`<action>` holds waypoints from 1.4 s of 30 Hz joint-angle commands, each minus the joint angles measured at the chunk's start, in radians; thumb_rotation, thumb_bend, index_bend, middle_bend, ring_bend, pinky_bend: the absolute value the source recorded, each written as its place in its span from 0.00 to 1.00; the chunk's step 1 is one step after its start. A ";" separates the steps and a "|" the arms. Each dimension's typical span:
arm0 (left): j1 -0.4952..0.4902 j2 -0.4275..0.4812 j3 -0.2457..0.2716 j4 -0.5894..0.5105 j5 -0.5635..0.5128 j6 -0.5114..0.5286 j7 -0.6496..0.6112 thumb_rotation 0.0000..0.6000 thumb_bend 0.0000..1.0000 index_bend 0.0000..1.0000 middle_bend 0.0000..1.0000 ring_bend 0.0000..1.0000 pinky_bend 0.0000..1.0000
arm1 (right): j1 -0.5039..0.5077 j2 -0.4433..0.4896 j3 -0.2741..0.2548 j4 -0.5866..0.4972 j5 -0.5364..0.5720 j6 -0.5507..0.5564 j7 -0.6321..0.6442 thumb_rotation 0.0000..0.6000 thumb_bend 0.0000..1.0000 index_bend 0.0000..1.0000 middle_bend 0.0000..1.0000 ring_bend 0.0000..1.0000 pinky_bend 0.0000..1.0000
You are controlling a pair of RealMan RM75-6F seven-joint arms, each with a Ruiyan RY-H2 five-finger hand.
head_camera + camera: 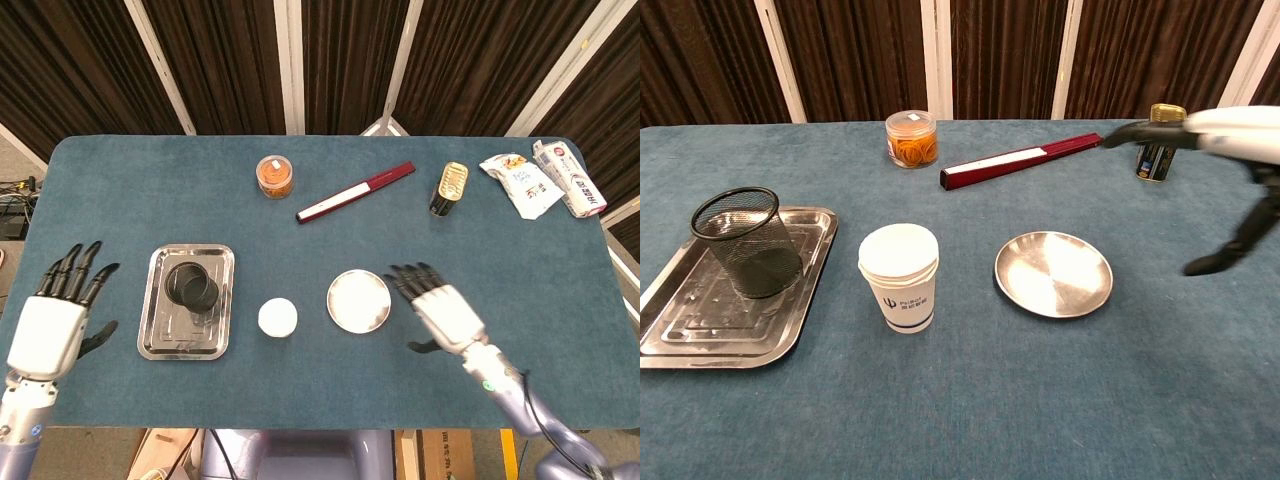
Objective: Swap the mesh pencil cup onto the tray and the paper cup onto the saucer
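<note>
Paper cup (899, 277) stood upright on the blue counter (130, 190), between tray (680, 340) and saucer (1053, 272). Mesh pencil cup (746, 241) stood mouth-up on the tray, leaning slightly. Left robot hand (52, 320) hovered released left of the tray; right robot hand (440, 310) hovered spread just right of the saucer. Dark curtains hung beyond.

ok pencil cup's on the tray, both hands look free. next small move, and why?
Probably bring the right hand left over the saucer toward the paper cup to grasp it. The mesh pencil cup already stands on the tray, while the paper cup sits on the table beside the bare saucer. The right hand is open and nearer; the left hand hangs past the tray.
</note>
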 commanded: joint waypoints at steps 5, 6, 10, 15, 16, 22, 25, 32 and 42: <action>0.065 -0.085 -0.004 0.198 -0.033 0.035 -0.166 1.00 0.07 0.20 0.01 0.00 0.16 | 0.154 -0.167 0.037 0.002 0.140 -0.121 -0.097 1.00 0.00 0.00 0.01 0.04 0.00; 0.066 -0.089 -0.006 0.210 -0.037 0.032 -0.177 1.00 0.08 0.20 0.01 0.00 0.16 | 0.162 -0.180 0.040 0.007 0.147 -0.121 -0.102 1.00 0.00 0.00 0.02 0.05 0.00; 0.073 -0.105 -0.027 0.244 -0.057 0.025 -0.193 1.00 0.09 0.20 0.01 0.00 0.16 | 0.203 -0.245 0.051 0.028 0.181 -0.099 -0.161 1.00 0.00 0.00 0.04 0.08 0.00; 0.077 -0.118 -0.042 0.267 -0.064 0.016 -0.209 1.00 0.09 0.20 0.01 0.00 0.16 | 0.251 -0.309 0.070 0.036 0.237 -0.081 -0.214 1.00 0.00 0.00 0.05 0.11 0.00; 0.078 -0.120 -0.045 0.271 -0.065 0.014 -0.209 1.00 0.09 0.20 0.01 0.00 0.16 | 0.264 -0.323 0.074 0.041 0.253 -0.082 -0.223 1.00 0.00 0.00 0.06 0.12 0.00; 0.085 -0.124 -0.064 0.279 -0.075 0.012 -0.230 1.00 0.09 0.20 0.01 0.00 0.16 | 0.329 -0.388 0.079 0.071 0.341 -0.086 -0.281 1.00 0.00 0.00 0.09 0.15 0.02; 0.090 -0.126 -0.074 0.283 -0.082 0.015 -0.224 1.00 0.09 0.21 0.01 0.00 0.16 | 0.354 -0.420 0.079 0.093 0.368 -0.078 -0.298 1.00 0.00 0.00 0.12 0.18 0.03; 0.097 -0.116 -0.083 0.281 -0.089 0.000 -0.242 1.00 0.09 0.21 0.01 0.00 0.16 | 0.388 -0.477 0.088 0.163 0.385 -0.051 -0.289 1.00 0.00 0.07 0.15 0.21 0.05; 0.109 -0.107 -0.099 0.272 -0.090 0.004 -0.252 1.00 0.09 0.22 0.01 0.00 0.16 | 0.410 -0.507 0.074 0.243 0.378 -0.038 -0.262 1.00 0.00 0.20 0.23 0.29 0.09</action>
